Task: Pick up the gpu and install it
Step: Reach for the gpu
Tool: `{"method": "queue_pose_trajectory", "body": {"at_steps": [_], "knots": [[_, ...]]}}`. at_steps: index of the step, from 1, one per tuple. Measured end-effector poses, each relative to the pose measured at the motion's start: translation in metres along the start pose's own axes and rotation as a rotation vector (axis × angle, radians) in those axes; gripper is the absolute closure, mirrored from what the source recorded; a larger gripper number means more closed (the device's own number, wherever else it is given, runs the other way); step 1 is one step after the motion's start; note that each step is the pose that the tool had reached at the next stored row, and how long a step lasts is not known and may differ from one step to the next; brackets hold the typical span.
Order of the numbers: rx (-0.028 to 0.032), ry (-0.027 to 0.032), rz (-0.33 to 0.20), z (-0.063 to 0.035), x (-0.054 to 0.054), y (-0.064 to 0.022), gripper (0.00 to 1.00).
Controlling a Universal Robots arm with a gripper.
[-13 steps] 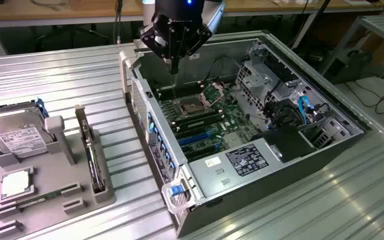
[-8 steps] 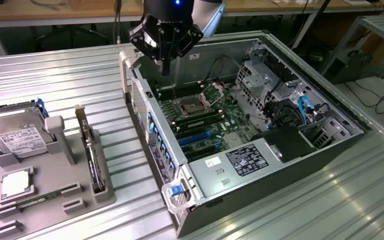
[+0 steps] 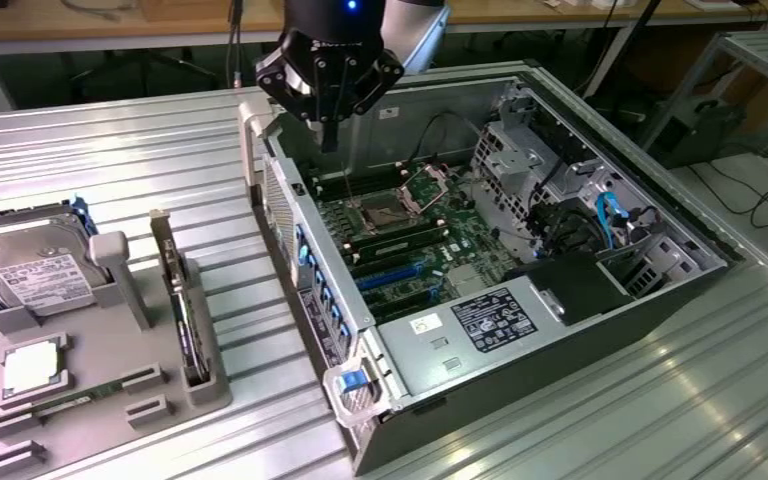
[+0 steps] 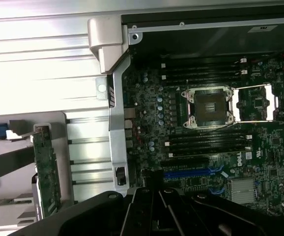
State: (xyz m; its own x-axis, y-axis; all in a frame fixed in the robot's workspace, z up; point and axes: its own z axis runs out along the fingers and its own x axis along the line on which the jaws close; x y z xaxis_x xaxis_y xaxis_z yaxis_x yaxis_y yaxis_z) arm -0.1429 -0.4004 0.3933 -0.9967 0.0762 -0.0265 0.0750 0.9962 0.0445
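Note:
The gpu (image 3: 179, 300) stands on edge in a slot of the grey holder tray (image 3: 104, 395) at the exterior view's left, its pale bracket end pointing up and away. In the wrist view the gpu (image 4: 47, 172) shows as a thin green board edge in that holder. My gripper (image 3: 328, 135) hangs above the far corner of the open computer case (image 3: 544, 300), fingers pointing down, shut with nothing between them. It is well apart from the gpu, over the motherboard (image 3: 404, 235). The black gripper body (image 4: 154, 206) shows in the wrist view.
A silver hard drive (image 3: 31, 265) leans in the holder's back part, with a square chip (image 3: 31, 365) and a memory stick (image 3: 71, 402) in front. Inside the case are an open processor socket (image 4: 208, 105), blue slots (image 4: 191, 173), cables and a drive cage (image 3: 531, 150). Ribbed metal table (image 3: 131, 150) all around.

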Motion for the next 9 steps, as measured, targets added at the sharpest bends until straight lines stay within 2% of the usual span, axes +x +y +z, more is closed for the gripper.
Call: {"method": "queue_pose_trajectory", "body": {"at_steps": [9], "knots": [[0.0000, 0.0003, 0.000, -0.0001, 0.0022, -0.0010, 0.89]]}}
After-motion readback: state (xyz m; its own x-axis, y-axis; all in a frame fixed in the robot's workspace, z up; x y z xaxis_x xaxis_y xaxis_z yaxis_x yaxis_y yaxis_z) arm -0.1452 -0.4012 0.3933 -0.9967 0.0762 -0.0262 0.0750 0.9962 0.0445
